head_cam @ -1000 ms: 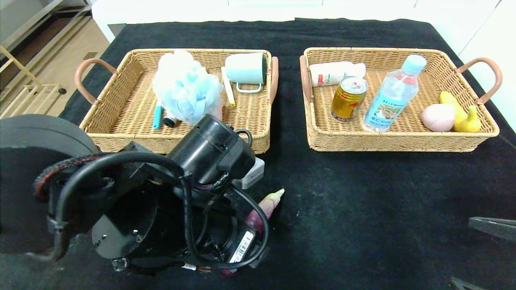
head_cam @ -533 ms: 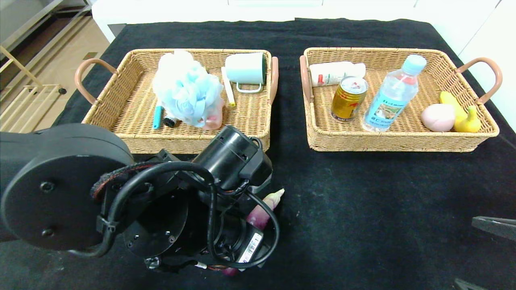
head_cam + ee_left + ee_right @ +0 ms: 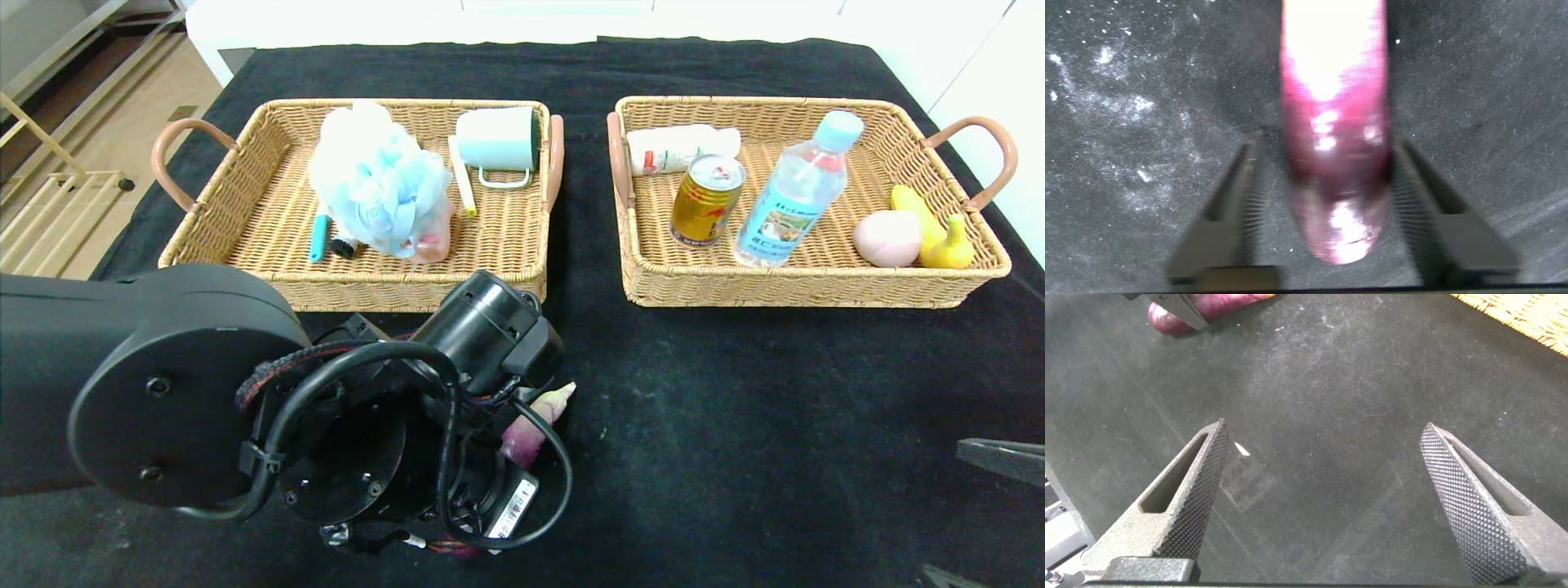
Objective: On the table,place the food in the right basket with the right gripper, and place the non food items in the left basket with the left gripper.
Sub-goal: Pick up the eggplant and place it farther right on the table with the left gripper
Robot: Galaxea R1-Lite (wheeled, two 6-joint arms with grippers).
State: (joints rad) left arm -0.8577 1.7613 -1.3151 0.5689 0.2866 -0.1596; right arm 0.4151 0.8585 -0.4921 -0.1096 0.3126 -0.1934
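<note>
A: Where's the eggplant (image 3: 1333, 131)?

B: On the table (image 3: 735, 425), near its front edge and left of the middle, in front of the left basket (image 3: 245, 220). The left gripper (image 3: 1331, 208) is down over it, one finger on each side. The fingers sit close to the purple skin, but I cannot tell whether they are pinching it or only bracketing it.

A: And the right gripper (image 3: 1331, 498)?

B: Spread wide and empty, low over bare cloth near the front right corner. From its wrist view the eggplant's end shows well apart from it.

A: How much is sorted?

B: Nearly all, I'd judge. The right basket (image 3: 816, 290) holds the gold can (image 3: 707, 200), the water bottle (image 3: 796, 192), the peach (image 3: 887, 238), the banana (image 3: 931, 220) and a white bottle (image 3: 682, 147) lying along its back left corner. The left basket holds the blue bath pouf (image 3: 380, 184), a mint mug (image 3: 498, 140) on its side, a blue handle (image 3: 317, 237) and a pale stick (image 3: 462, 186). Only the eggplant lies outside.

A: It's food, though.

B: Yes, so it belongs in the right basket by the right gripper; the left one being on it doesn't fit the task.

A: The surroundings?

B: Black cloth with whitish smudges; a white wall beyond the far edge, tan flooring and a pale wooden rack (image 3: 49, 212) off the left edge.
</note>
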